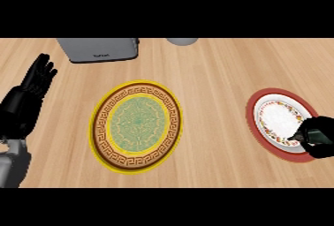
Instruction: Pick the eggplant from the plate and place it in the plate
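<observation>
The right hand (318,140) is seen curled at the near rim of the red-rimmed plate (257,115), and whether the eggplant is enclosed by it cannot be told, since no eggplant is shown on either plate. If held, it is judged light, smooth and slippery, best taken around the middle. Well to the left lies the gold-patterned plate (99,115) on the desk (215,66), and beyond it the left hand (29,92) rests open, fingers up.

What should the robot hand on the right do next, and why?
Probably carry its load left toward the big yellow plate. The right robot hand is curled at the lower edge of the red-rimmed plate, likely around the eggplant, which is hidden. The yellow plate holds nothing yet. The left robot hand rests open at the left edge.
</observation>
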